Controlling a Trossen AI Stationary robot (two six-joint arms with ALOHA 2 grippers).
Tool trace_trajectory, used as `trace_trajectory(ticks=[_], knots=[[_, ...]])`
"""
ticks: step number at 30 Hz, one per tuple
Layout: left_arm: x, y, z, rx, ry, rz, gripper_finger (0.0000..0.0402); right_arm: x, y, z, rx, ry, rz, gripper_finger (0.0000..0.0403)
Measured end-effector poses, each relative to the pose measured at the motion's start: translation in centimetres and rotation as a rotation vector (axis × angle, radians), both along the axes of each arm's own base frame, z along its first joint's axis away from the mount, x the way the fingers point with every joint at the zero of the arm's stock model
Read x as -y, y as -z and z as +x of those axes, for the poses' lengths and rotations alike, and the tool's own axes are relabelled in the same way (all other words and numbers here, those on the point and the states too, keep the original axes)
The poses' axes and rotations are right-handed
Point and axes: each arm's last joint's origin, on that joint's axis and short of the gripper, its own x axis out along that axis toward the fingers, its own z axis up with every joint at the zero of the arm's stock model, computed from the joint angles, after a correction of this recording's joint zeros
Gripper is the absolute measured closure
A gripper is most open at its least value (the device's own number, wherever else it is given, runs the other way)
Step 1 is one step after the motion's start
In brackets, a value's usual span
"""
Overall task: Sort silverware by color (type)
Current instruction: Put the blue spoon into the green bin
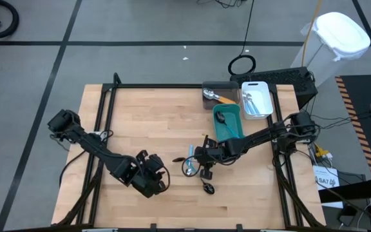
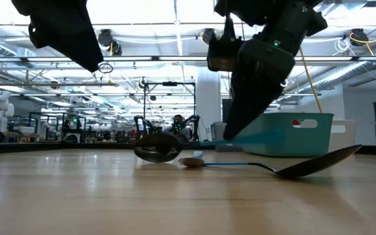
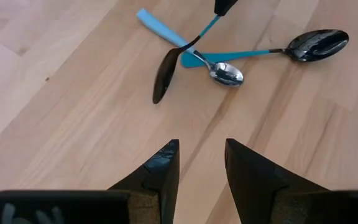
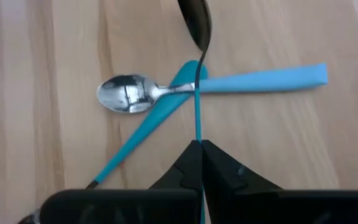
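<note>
Right gripper clamped on a spoon handle

My right gripper (image 4: pixel 199 149) was shut on the thin teal handle of a dark spoon (image 4: pixel 195 22), crossed over two blue-handled spoons (image 4: pixel 253 79) mid-table; my left gripper (image 3: pixel 201 158) waited half open nearby, holding nothing

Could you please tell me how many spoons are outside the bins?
3: a black-headed spoon pinched by its teal handle in the right claw; a silver-headed spoon crossing under it; a second black-headed spoon, its handle reaching that crossing. None seems hidden.
</note>
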Motion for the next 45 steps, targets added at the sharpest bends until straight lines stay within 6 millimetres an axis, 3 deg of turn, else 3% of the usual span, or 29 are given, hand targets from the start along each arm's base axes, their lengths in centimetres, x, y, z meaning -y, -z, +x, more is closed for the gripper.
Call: trace_trajectory(ticks=[10, 19, 26, 32, 38, 45], knots=[[-0.2, 0.0, -0.1, 0.04, -0.087, 0.015, 0.0274, -0.2, -1.9, -0.4, 0.055, 0.037, 0.048, 0.0402], [-1.6, 0.0, 0.6, 0.024, -0.086, 0.07, 0.024, -0.2, -0.3, -0.5, -0.043, 0.037, 0.054, 0.0402], [-2.0, 0.1, 0.8, -0.009, -0.086, 0.032, 0.0238, -0.3, -0.2, 0.0, 0.003, -0.013, 0.029, 0.0401], [-1.7, 0.1, 0.7, -0.011, -0.085, 0.011, 0.0238, -0.5, -0.4, 0.8, 0.097, -0.084, -0.002, 0.0354], [-1.2, 0.1, 0.4, -0.009, -0.082, 0.003, 0.0238, -0.6, 0.5, 0.9, 0.06, -0.091, -0.008, 0.0298], [-0.7, 0.1, 0.1, -0.006, -0.077, -0.006, 0.0238, -1.4, 2.3, 0.6, -0.017, -0.13, -0.001, 0.028]])
